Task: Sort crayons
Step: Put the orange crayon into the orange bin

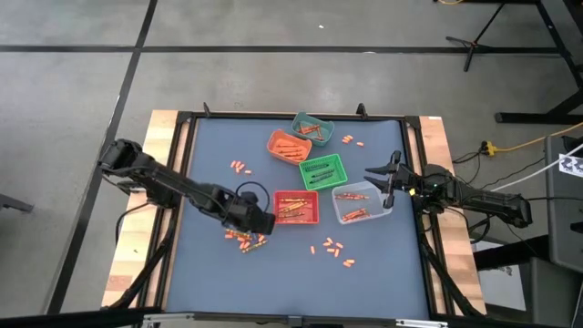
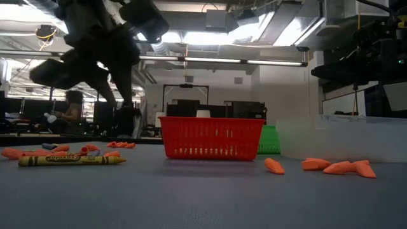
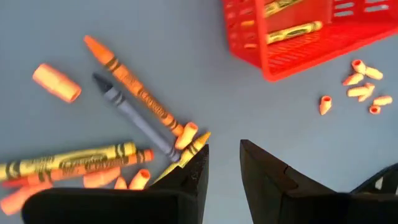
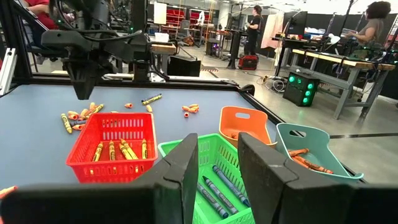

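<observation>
Several crayons lie in a loose pile (image 1: 246, 239) on the blue-grey mat: an orange one (image 3: 134, 87), a grey one (image 3: 134, 115), a yellow one (image 3: 68, 158) and short orange stubs (image 3: 360, 87). My left gripper (image 3: 224, 168) hovers open above the mat between this pile and the red bin (image 1: 296, 207), with nothing between its fingers. The red bin holds yellow crayons (image 3: 292, 31). My right gripper (image 4: 217, 165) stands open and empty at the table's right edge, pointing level over the green bin (image 4: 217, 180).
An orange bin (image 1: 290, 146), a teal bin (image 1: 312, 128), the green bin (image 1: 323, 170) and a clear bin (image 1: 362, 202) stand mid-table. More stubs lie at the near centre (image 1: 332, 251), far left (image 1: 240, 167) and far right (image 1: 351, 139). People work in the room behind.
</observation>
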Motion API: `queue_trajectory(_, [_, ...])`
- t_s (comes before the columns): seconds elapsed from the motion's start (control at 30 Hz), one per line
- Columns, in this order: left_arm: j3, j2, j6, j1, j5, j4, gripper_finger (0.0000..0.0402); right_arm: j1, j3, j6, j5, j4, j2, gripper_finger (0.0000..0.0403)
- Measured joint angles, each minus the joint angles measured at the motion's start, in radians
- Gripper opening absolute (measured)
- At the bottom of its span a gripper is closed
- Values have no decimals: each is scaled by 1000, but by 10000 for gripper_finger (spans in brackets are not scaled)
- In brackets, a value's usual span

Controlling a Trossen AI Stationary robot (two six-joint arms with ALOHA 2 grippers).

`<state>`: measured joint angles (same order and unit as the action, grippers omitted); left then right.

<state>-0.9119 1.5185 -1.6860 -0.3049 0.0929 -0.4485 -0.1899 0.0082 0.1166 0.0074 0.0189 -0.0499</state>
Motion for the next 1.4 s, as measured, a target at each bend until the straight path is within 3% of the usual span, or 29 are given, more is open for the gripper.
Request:
queue_trajectory(0.2, [-1, 52, -117, -24, 1, -24, 69, 0, 0, 0, 0, 0, 0, 113])
queue_trajectory(0.53, [-1, 134, -139, -1, -1, -8, 69, 0, 0, 0, 0, 0, 0, 113])
queue_trajectory(1.4, [-1, 168, -174, 25, -2, -38, 69, 0, 0, 0, 0, 0, 0, 113])
